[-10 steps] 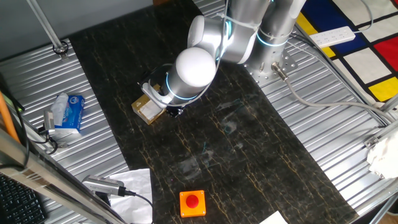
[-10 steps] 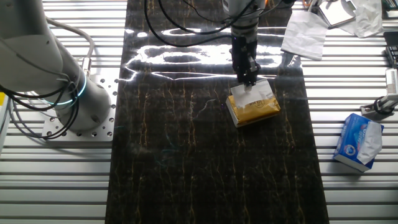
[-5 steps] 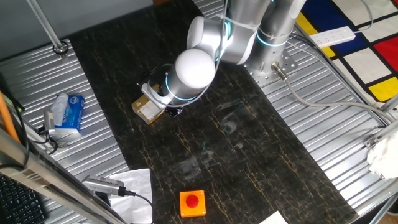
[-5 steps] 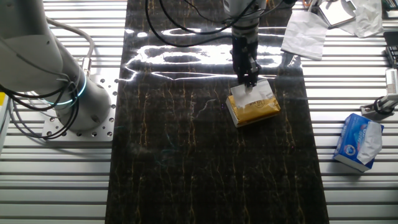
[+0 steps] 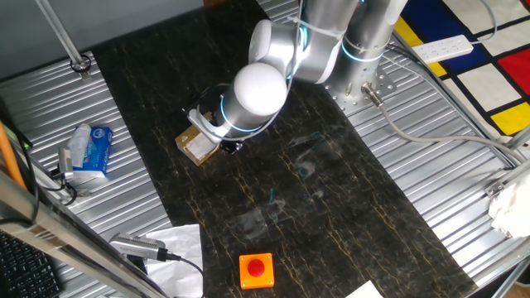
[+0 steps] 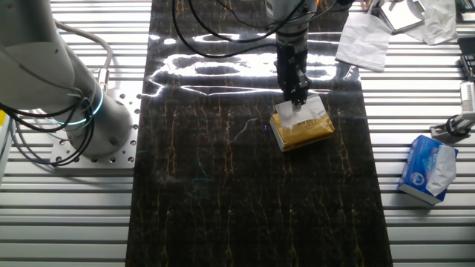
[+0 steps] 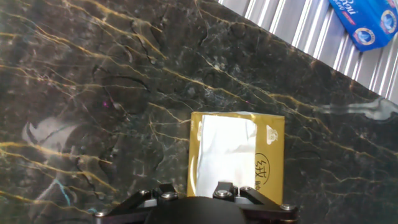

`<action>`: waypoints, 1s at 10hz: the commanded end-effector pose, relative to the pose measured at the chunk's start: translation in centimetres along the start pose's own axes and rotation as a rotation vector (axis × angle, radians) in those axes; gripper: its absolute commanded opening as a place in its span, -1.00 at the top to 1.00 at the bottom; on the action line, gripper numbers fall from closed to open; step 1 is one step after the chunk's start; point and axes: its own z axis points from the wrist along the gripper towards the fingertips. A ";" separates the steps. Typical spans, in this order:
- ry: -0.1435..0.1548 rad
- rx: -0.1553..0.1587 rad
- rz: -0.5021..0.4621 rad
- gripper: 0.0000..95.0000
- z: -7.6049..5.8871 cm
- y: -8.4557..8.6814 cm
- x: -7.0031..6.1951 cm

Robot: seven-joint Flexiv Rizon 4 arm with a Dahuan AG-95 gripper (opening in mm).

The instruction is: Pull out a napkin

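The gold-brown tissue box (image 6: 304, 127) lies on the dark marble mat, and also shows in the hand view (image 7: 270, 155) and in both fixed views (image 5: 197, 147). The white napkin (image 6: 303, 113) lies along the box's top slot; the hand view shows it flat (image 7: 227, 152). My gripper (image 6: 297, 102) points down at the napkin's far end. Its fingers look partly open on the paper. In the hand view only the finger mounts show at the bottom edge. In one fixed view the arm's white wrist hides the gripper.
A blue-and-white tissue packet (image 6: 427, 169) lies on the ribbed metal beside the mat and also shows in both fixed views and in the hand view (image 5: 89, 151). A wrinkled white cloth (image 5: 180, 246) and a red button box (image 5: 256, 271) sit near the mat's front edge. The robot base (image 6: 82, 111) stands at the back right.
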 end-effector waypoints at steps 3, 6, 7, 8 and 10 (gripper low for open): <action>0.002 0.009 -0.001 0.60 0.0 -0.1 0.0; 0.005 0.017 -0.011 0.60 0.0 -0.4 0.1; 0.005 0.018 -0.016 0.60 0.0 -0.7 0.2; 0.004 0.019 -0.019 0.60 0.1 -0.8 0.3; 0.003 0.020 -0.022 0.60 0.0 -1.0 0.3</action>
